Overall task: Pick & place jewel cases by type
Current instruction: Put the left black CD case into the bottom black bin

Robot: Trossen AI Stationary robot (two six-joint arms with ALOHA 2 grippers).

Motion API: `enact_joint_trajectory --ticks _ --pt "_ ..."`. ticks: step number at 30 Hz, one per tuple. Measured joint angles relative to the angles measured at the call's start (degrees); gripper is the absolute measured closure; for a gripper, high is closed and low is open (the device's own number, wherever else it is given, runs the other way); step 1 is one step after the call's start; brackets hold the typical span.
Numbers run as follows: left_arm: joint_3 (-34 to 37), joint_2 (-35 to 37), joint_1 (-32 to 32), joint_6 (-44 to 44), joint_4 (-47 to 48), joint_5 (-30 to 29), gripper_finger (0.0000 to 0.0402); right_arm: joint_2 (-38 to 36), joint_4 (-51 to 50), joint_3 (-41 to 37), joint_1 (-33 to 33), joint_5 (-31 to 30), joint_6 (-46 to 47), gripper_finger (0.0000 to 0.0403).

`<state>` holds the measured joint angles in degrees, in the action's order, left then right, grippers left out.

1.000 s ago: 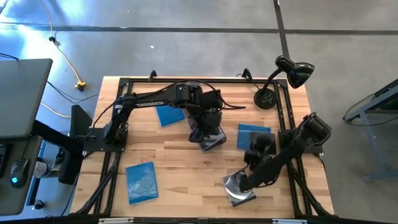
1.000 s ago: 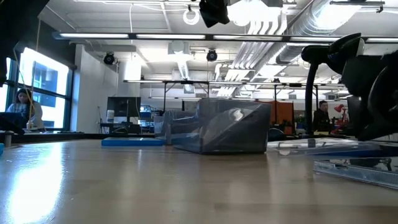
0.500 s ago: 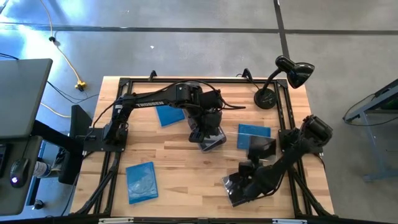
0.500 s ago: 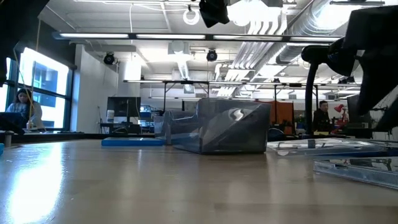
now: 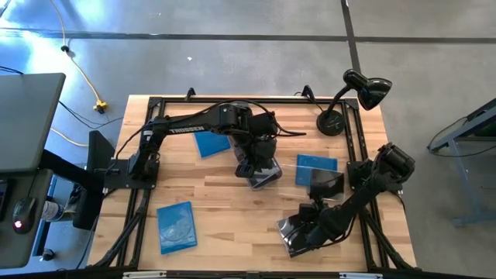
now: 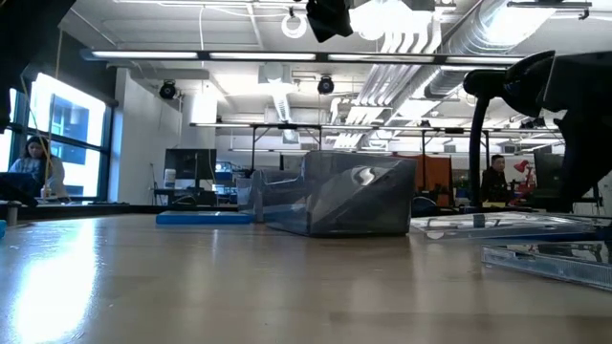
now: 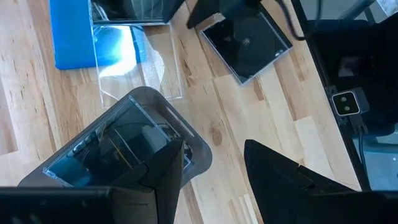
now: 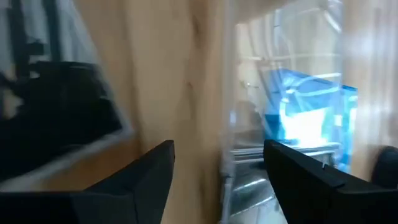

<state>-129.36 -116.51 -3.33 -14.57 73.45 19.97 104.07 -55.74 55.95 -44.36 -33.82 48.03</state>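
A dark, silver-faced jewel case [image 5: 291, 239] lies flat at the near right of the table. My right gripper [image 5: 301, 231] hangs open just beside it, fingers [image 8: 155, 165] spread wide. Farther back, a dark case [image 5: 327, 184] overlaps a blue case [image 5: 316, 164]. Two more blue cases lie at the far centre [image 5: 211, 143] and the near left [image 5: 177, 226]. My left gripper [image 7: 214, 155] is open above a smoky-grey tub [image 7: 112, 149], which rests on the table at mid-table [image 6: 349, 203].
A black desk lamp [image 5: 353, 97] stands at the far right corner. A black frame rail [image 5: 139, 167] runs around the table top. Bare wood lies between the near-left blue case and the near-right case. A person [image 6: 38, 162] sits far back in the room.
My right gripper has opened beside the silver-faced case at the near right. The arm has swung slightly toward the near edge. The case stays flat on the table.
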Motion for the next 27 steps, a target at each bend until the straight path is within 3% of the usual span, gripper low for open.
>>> enact_joint_trajectory --ticks 4,13,20,23,27 --pt "0.0 0.0 0.0 0.0 0.0 0.0 0.0234 0.0 -1.6 -1.8 0.2 -4.2 1.5 0.0159" --pt "0.0 0.0 0.0 0.0 0.0 0.0 0.0234 -0.2 2.8 -6.0 0.3 -6.8 0.8 0.0159" --pt "0.0 0.0 0.0 0.0 -0.2 -0.1 0.0234 0.2 1.7 -6.3 0.9 -14.7 0.5 0.0165" --pt "0.0 0.0 0.0 0.0 -0.3 -0.2 0.0234 0.2 1.6 -6.3 2.3 -14.9 0.3 0.0182" --pt "0.0 0.0 0.0 0.0 -0.5 -0.2 0.0234 0.2 2.1 -6.3 5.3 -10.3 -2.2 0.0208"
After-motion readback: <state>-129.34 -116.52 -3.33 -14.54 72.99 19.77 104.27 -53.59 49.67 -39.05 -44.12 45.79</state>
